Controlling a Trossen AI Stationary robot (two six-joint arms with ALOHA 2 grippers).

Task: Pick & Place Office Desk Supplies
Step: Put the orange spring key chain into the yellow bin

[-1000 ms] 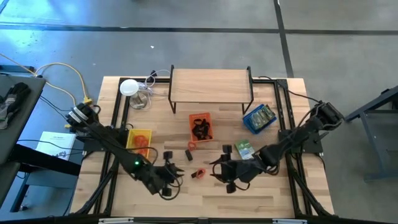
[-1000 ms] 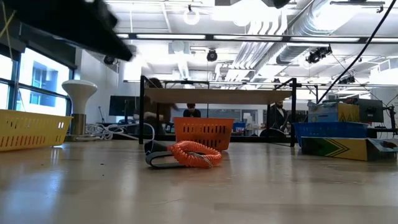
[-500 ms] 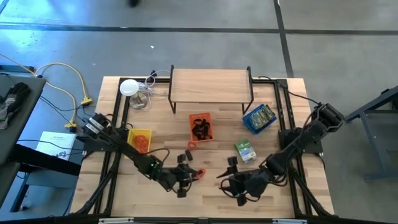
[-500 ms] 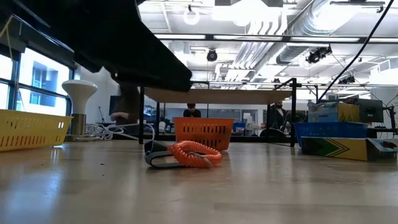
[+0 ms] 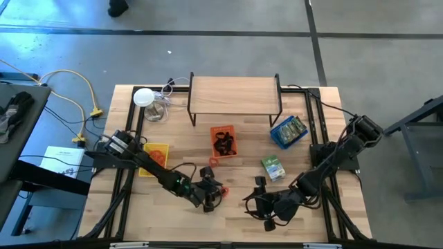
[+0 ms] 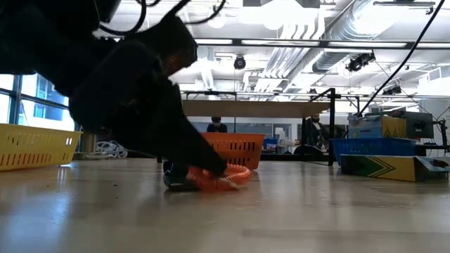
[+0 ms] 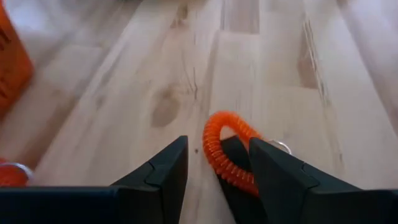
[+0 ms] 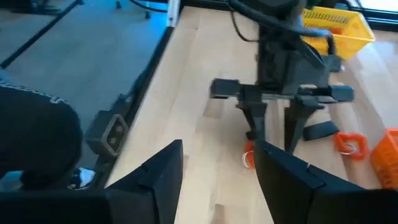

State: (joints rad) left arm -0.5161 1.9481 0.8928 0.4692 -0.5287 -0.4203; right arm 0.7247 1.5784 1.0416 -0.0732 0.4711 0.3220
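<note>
The orange coil loop (image 7: 229, 151) lies flat on the bare wood table (image 7: 280, 62), near the front edge and left of centre, and it looks a light, springy thing, soft plastic spiral with a small silver ring (image 7: 281, 147) on it, so it should squash rather than break, though it may well skid or spring out of a pinch. Best take hold across one strand of the coil, not the whole loop. The left gripper (image 7: 214, 165) is down right at it, fingers parted with a clear gap, one finger seemingly inside the loop and a coiled strand sitting between them, nothing clamped yet as far as this close blurred look allows. From table level the dark arm covers part of the coil. Across the table the right gripper (image 8: 217, 171) hangs raised near the front, fingers apart, holding nothing, facing its partner. Off to the left sits the yellow tray (image 5: 223, 140), the likely destination.
</note>
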